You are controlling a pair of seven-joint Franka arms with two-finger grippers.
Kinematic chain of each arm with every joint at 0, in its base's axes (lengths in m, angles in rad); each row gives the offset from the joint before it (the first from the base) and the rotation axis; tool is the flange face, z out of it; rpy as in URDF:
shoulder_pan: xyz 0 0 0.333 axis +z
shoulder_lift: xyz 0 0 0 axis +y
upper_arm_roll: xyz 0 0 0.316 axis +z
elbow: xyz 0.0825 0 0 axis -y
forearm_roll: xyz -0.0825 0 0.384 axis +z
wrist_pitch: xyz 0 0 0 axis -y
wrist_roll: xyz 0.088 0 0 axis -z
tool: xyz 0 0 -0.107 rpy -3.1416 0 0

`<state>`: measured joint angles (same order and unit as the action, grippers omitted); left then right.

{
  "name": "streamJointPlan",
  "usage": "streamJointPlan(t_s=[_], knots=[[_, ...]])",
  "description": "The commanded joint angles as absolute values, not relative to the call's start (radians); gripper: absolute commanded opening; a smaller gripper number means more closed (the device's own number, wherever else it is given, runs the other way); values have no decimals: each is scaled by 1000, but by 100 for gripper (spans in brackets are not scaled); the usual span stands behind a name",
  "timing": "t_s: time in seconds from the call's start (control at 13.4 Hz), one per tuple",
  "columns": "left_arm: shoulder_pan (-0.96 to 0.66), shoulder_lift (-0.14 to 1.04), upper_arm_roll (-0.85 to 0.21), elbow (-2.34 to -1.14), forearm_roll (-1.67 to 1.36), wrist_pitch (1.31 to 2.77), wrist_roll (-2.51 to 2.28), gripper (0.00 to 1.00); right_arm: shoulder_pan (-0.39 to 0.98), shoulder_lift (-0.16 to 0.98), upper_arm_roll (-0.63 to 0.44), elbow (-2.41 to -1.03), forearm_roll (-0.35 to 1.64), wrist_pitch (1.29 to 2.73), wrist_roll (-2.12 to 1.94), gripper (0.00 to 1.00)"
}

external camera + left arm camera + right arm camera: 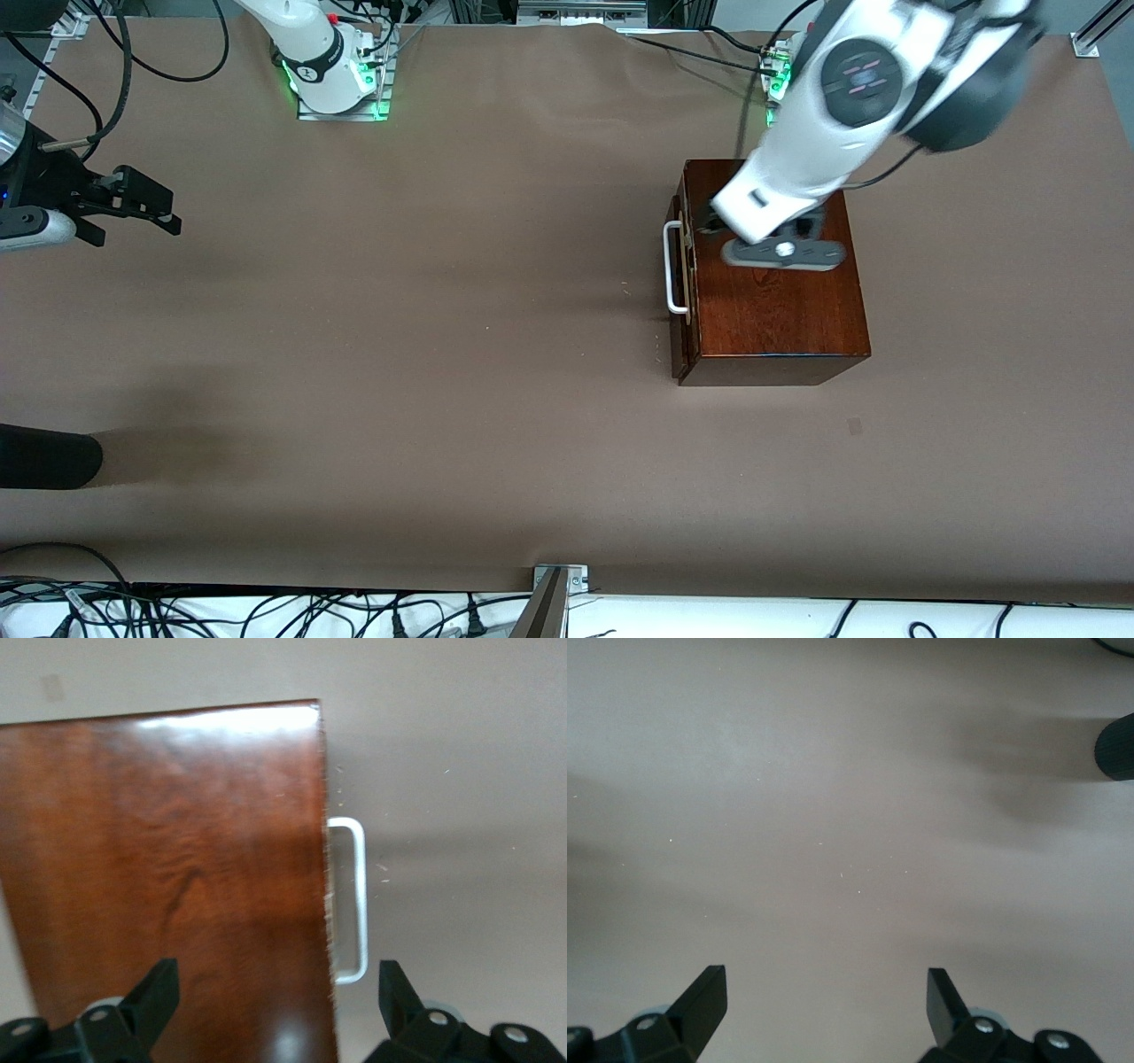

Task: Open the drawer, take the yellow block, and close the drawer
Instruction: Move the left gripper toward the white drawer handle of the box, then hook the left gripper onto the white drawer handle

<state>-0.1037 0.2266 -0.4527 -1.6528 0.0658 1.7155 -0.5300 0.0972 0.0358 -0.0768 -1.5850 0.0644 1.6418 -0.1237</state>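
Nearest the front camera, bare brown worktop (443, 399), nothing but a black cylinder and shadow. Moving up the view, here is the glossy mahogany box (775, 306) toward the left arm's end, and the drawer (683, 266) sits pushed in, its dark front flush with the box, white loop handle (675, 268) facing the right arm's end. The yellow block is not to be seen anywhere; the drawer is shut.

Over the box's top, near the handle edge, hangs the left pincer (275, 992), fingers (155, 992) spread wide and released, one over the wood, the other out past the handle, gripping nothing.

Farther up, at the right arm's end, the right pincer (133, 208) waits over plain worktop, well apart from the box, its fingers (704, 997) spread wide and released, empty too.
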Motion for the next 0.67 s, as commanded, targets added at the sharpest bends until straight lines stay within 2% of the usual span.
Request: streamJointPlan(t_s=[0.0,0.22,0.6], knots=[[-216,320,-465,-1626,211,1742,-699,100,100,38,-78,-1569,51,1626,-130,100],[-287,399,-465,-1629,285,1782,-778,100,97,38,-78,-1569,51,1626,-130,100],[-296,437,-463,-1663,340,1830,-813,100,97,38,-78,-1569,51,1626,-130,100]])
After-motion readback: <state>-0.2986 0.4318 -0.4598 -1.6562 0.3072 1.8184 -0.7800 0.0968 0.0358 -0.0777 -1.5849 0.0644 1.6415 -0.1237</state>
